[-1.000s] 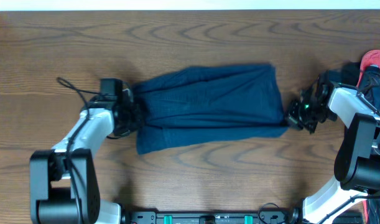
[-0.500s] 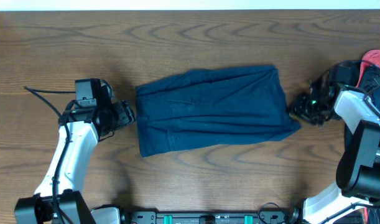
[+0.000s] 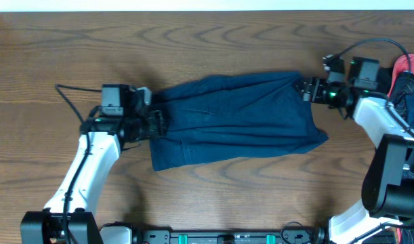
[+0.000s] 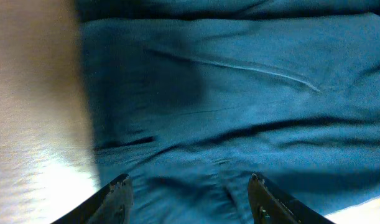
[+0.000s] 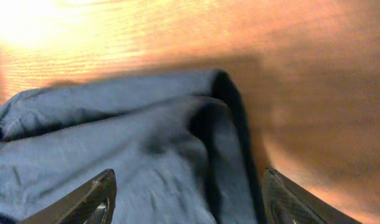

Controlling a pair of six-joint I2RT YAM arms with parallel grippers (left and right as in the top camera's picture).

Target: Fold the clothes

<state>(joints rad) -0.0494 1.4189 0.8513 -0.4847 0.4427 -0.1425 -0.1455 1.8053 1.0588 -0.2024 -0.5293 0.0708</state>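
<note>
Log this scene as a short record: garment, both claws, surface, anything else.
garment: navy shorts, creased, lying lengthwise
surface: wooden table
left claw: open, over the cloth at the shorts' left end
right claw: open, at the shorts' right end, by the corner farthest from the robot, above the cloth edge
grasp: neither claw is closed on the shorts
other: red item at the table's right edge, partly out of view
</note>
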